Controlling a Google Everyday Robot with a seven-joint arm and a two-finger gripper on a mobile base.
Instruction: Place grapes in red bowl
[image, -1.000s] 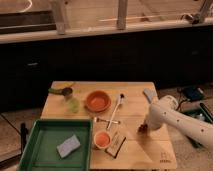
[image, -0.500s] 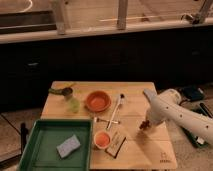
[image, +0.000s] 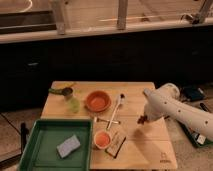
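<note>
The red bowl (image: 97, 101) sits empty on the wooden table (image: 150, 155), left of centre. My white arm reaches in from the right, and its gripper (image: 144, 119) hangs just above the table's right half, well to the right of the bowl. It is shut on the grapes (image: 142, 120), a small dark reddish cluster that shows at the fingertips, lifted slightly off the wood.
A green tray (image: 45, 132) holding a blue sponge (image: 68, 146) stands at the front left. A white cup with an orange inside (image: 102, 139) and a flat card (image: 118, 142) lie in front of the bowl. White utensils (image: 116, 111) lie beside it, with a green object (image: 73, 104) and a dark can (image: 66, 92) to its left.
The gripper closed on the grapes and has risen a little, shifting slightly left with them. Nothing else on the table moved.
</note>
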